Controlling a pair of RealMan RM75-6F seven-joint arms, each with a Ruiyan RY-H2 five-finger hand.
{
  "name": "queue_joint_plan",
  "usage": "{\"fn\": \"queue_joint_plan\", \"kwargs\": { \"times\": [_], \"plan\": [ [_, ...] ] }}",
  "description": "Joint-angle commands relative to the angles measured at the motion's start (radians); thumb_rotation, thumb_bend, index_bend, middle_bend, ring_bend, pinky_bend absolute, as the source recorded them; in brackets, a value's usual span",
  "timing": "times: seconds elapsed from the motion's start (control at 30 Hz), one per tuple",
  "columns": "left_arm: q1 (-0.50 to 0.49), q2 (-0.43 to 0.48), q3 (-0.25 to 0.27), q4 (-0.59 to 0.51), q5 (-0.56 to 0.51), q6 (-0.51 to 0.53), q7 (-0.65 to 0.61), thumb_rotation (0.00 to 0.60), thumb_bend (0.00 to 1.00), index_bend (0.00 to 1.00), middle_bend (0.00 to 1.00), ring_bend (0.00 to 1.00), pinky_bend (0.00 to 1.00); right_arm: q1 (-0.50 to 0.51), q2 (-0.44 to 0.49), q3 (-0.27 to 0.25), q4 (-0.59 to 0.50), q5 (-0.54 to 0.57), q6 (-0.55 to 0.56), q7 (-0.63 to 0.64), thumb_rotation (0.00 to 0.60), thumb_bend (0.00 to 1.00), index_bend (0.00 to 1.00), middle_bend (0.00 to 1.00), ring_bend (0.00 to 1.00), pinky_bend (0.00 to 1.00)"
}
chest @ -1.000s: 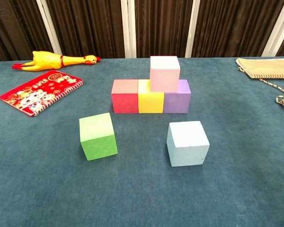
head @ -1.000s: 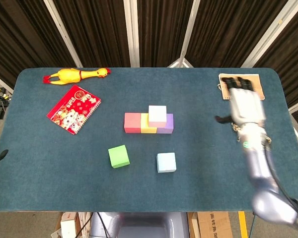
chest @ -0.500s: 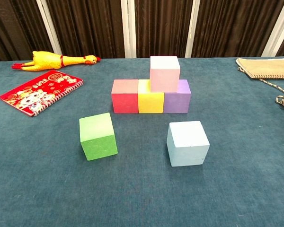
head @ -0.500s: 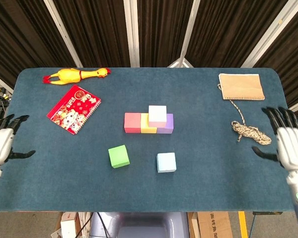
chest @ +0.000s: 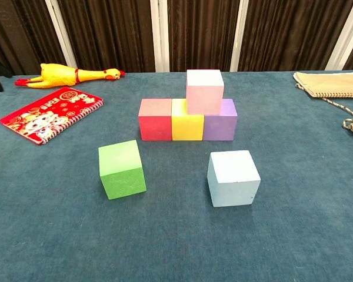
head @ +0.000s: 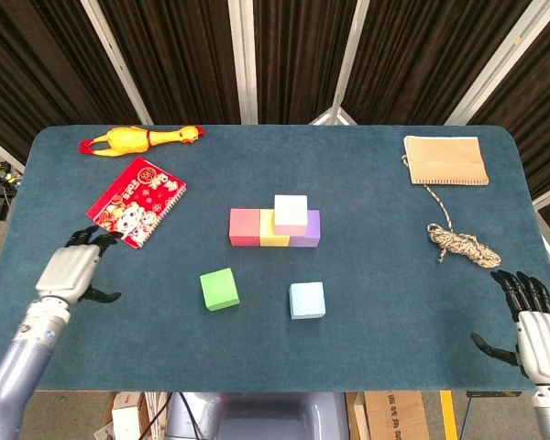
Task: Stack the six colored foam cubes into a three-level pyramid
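Our left hand hovers empty, fingers spread, near the red spiral notebook. Our right hand is also empty, fingers apart, at the table's near right corner. Red foam cube, yellow foam cube and purple foam cube sit in a touching row, the pale pink foam cube on top; the green foam cube and light blue foam cube lie loose in front.

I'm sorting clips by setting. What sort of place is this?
Probably a robot lab or test room: a blue felt-covered table set with foam cubes, dark curtains behind it, and cardboard boxes on the floor.
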Motion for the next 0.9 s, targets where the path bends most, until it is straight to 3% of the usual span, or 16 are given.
{"fn": "queue_joint_plan", "kwargs": {
  "times": [0.03,0.47,0.9],
  "plan": [
    [-0.066,-0.080,0.000,-0.018,-0.080,0.054,0.062,0.600,0.05,0.17,0.21,0.00,0.00,0.000,-0.021,-0.003,0.026,0.006,0.008,-0.003,0.600,0.19,0.13,0.14,0.02,0.00],
    [-0.180,-0.251,0.043,-0.023,-0.204,0.176,0.211,0.600,0.05,0.16,0.20,0.00,0.00,0.001,-0.040,0.009,0.104,0.027,0.054,-0.154,0.600,0.19,0.13,0.14,0.02,0.00],
    [-0.231,-0.369,0.040,0.029,-0.265,0.242,0.242,0.600,0.05,0.16,0.21,0.00,0.00,0.015,-0.022,-0.007,0.117,0.027,0.024,-0.129,0.600,0.19,0.13,0.14,0.02,0.00]
  ]
}}
